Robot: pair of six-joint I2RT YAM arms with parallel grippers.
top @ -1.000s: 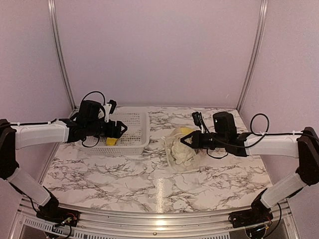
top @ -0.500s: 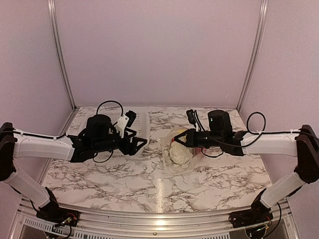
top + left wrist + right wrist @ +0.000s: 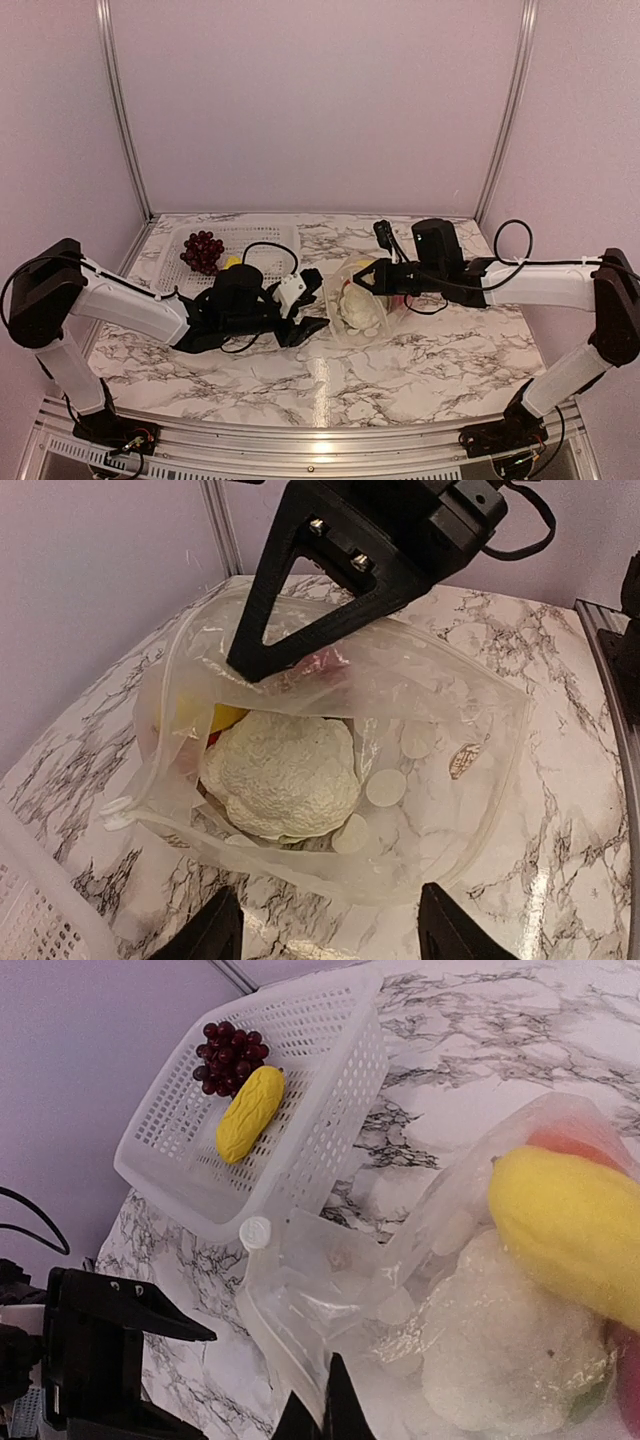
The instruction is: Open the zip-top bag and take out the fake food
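Observation:
The zip-top bag (image 3: 430,780) lies open on the marble table, its mouth facing my left gripper (image 3: 335,942), which is open and empty just in front of the bag's lower rim. Inside are the white cauliflower (image 3: 280,775), a yellow piece (image 3: 222,718) and something red (image 3: 322,662). My right gripper (image 3: 322,1415) is shut on the bag's rim (image 3: 290,1360) and holds the mouth up. In the top view the bag (image 3: 362,312) sits between the left gripper (image 3: 316,308) and the right gripper (image 3: 358,278). Purple grapes (image 3: 228,1052) and a yellow piece (image 3: 250,1112) lie in the basket.
The white perforated basket (image 3: 262,242) stands at the back left, close to the bag's mouth; it also shows in the right wrist view (image 3: 330,1130). Metal frame posts (image 3: 118,100) rise at the back corners. The purple walls close in the table.
My left arm has swung from over the basket rightwards and forwards to the bag's mouth, jaws open. The grapes now show in the basket. The right gripper has kept hold of the bag's rim.

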